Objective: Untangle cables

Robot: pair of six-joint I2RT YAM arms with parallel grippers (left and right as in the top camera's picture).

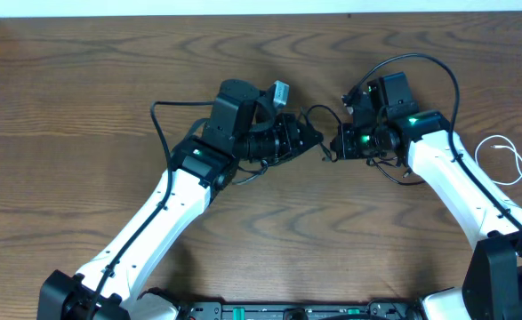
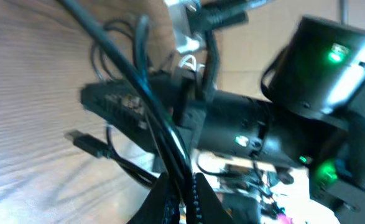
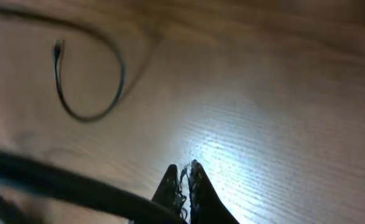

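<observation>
The black cables are bunched near the middle of the table, and the white cable is laid by the right edge. The left gripper is clamped on one of the black cables. The right gripper is seen with its jaws pressed together.

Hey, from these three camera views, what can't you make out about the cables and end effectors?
1. Overhead: where the black cables cross, hidden beneath both wrists.
2. Overhead: the white cable runs off the right edge.
3. Left wrist: blur hides what type the plug is.
4. Right wrist: whether the right end effector pinches a cable; blurred, cut by the bottom edge.
</observation>
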